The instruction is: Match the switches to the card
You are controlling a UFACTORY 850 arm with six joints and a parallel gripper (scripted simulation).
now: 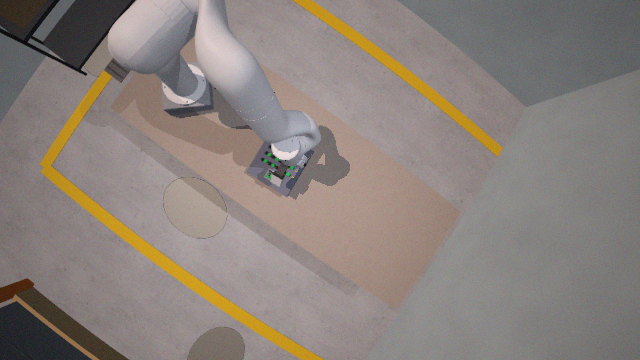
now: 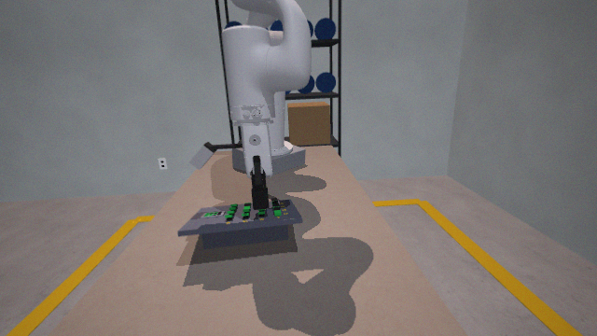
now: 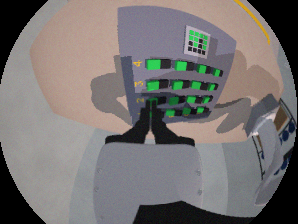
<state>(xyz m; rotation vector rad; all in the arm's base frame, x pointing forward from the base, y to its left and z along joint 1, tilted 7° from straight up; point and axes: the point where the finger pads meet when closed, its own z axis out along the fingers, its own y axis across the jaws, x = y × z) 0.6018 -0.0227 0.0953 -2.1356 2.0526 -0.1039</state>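
A: Where is the switch panel (image 2: 242,223)?

B: On the tan table strip (image 2: 326,280), in front of the white arm (image 2: 266,70); a slanted grey box carrying rows of green-and-dark switches (image 3: 174,84).

A: And the card?

B: The small card (image 3: 197,40) sits on the panel at about 1 o'clock from the grid in the wrist view, at the panel's left end in the exterior view (image 2: 211,215).

A: Gripper?

B: The gripper (image 3: 152,106) points straight down, jaws pressed together with nothing between them. Its tip is over the grid's 8 o'clock corner in the wrist view, at the row farthest from the arm. Contact with that switch: cannot tell.
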